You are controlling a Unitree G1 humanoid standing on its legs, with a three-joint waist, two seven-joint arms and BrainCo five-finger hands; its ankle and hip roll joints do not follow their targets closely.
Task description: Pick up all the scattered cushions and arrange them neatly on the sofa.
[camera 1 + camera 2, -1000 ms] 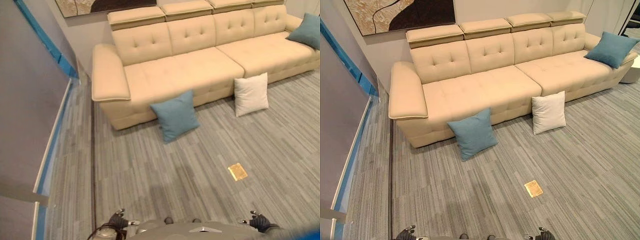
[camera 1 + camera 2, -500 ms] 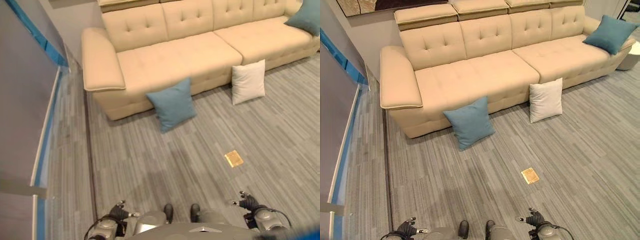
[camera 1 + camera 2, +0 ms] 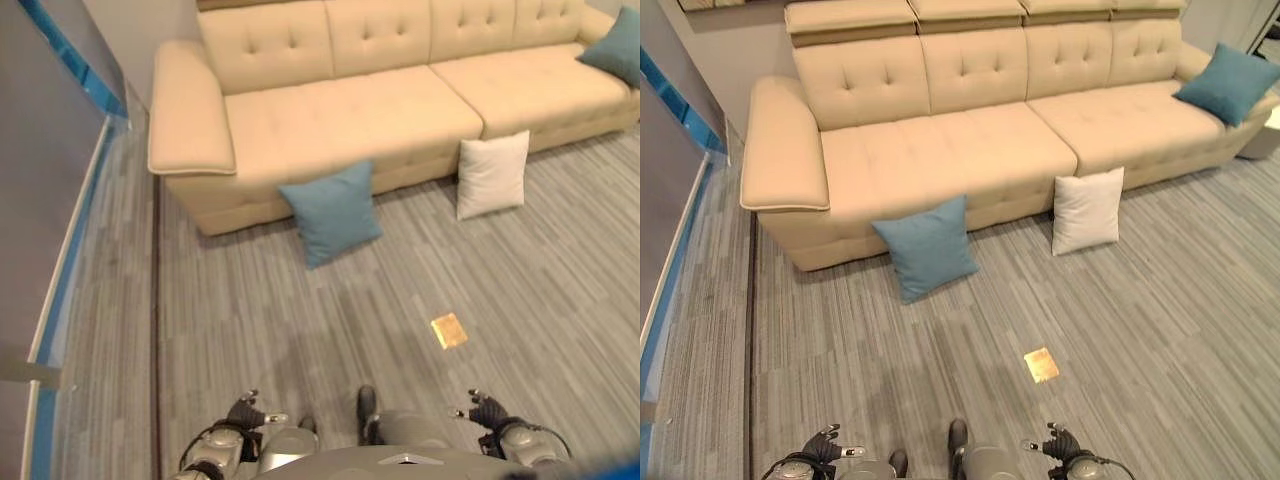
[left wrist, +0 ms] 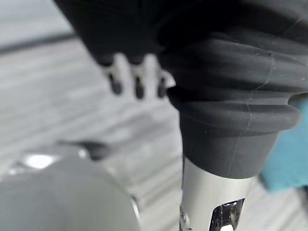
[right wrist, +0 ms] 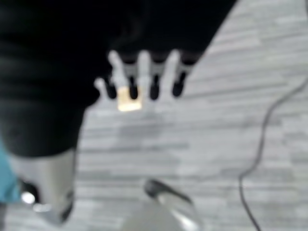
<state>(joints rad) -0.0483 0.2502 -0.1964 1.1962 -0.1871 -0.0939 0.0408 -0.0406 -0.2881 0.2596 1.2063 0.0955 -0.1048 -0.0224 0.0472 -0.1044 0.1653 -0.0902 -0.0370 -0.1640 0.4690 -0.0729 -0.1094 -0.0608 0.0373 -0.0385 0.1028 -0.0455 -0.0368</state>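
A blue cushion stands on the floor, leaning against the front of the beige sofa near its left end. A white cushion leans against the sofa front farther right. Another blue cushion rests on the seat at the sofa's right end. My left hand and right hand hang low at my sides, far from the cushions. Both are open with relaxed fingers and hold nothing.
A small yellow patch lies on the grey striped floor between me and the white cushion. A grey wall panel with a blue stripe runs along the left side. A pale low object stands past the sofa's right arm.
The whole picture has shifted: the camera has come closer to the sofa and tipped down. The cushions lie where they were, and both hands stay low and empty.
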